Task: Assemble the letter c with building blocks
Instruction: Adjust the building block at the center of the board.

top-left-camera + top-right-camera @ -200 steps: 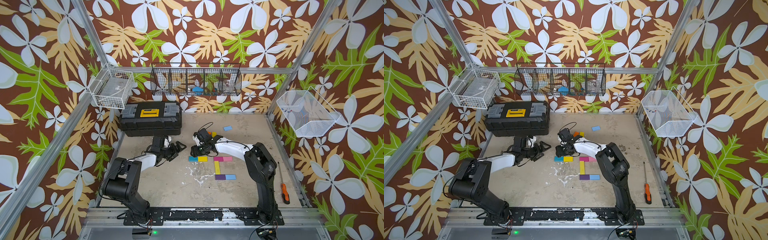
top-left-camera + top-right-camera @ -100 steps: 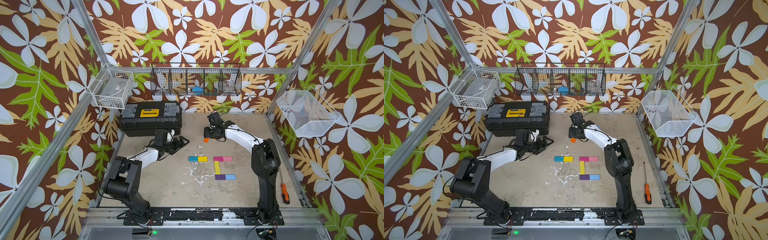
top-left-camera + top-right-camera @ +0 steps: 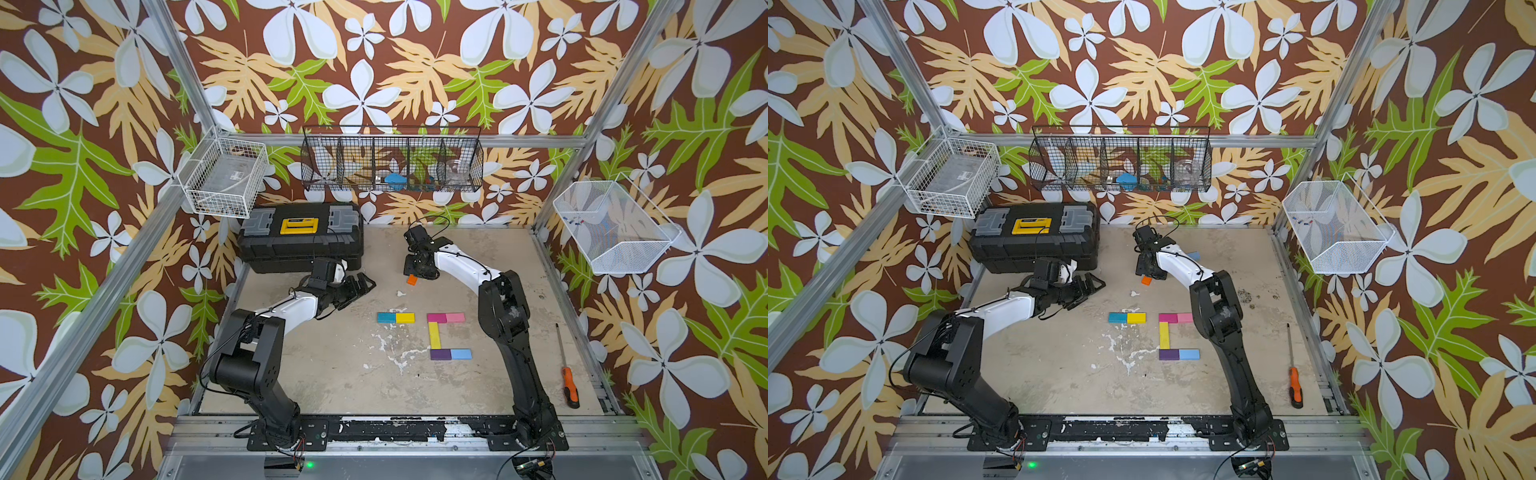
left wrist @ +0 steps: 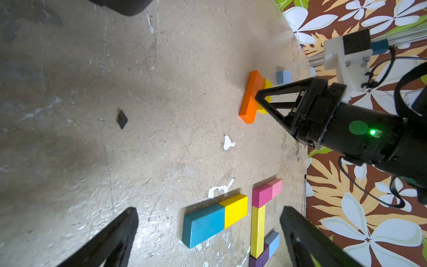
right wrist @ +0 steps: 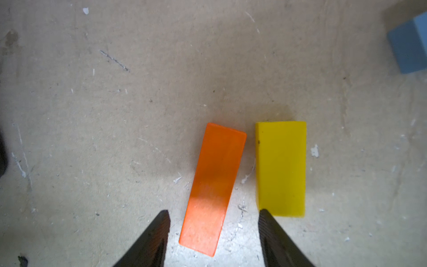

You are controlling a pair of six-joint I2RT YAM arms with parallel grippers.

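Right wrist view: right tool spread astride orange block on the surface.
Right arm reaches far back, wrist bent down; left arm low, left tool gaping empty.

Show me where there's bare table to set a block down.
Widest patch: the table between the front rail, the left arm and the purple block. Smaller: between the toolbox and the right gripper. Crowded: the orange block and yellow block at that gripper; the gap between the teal-yellow pair and the magenta block.
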